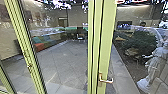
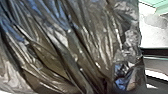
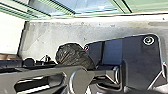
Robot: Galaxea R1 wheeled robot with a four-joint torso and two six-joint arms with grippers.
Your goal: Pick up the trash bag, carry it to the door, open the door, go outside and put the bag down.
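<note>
A glass door with a yellow-green frame (image 1: 107, 45) stands in front of the robot in the head view, and a metal lever handle (image 1: 106, 80) sits low on it. The dark, wrinkled trash bag (image 2: 75, 50) is very close to the camera in the left wrist view. In the right wrist view the same bag (image 3: 72, 55) bulges out beside the robot's base plate. What grips the bag's neck is hidden.
Behind the glass lie a paved floor (image 1: 65, 57) and coloured seats (image 1: 42, 43) along the left. Bushes (image 1: 142, 42) and a pale statue (image 1: 152, 67) are at the right. Another frame post (image 1: 27, 52) slants at the left.
</note>
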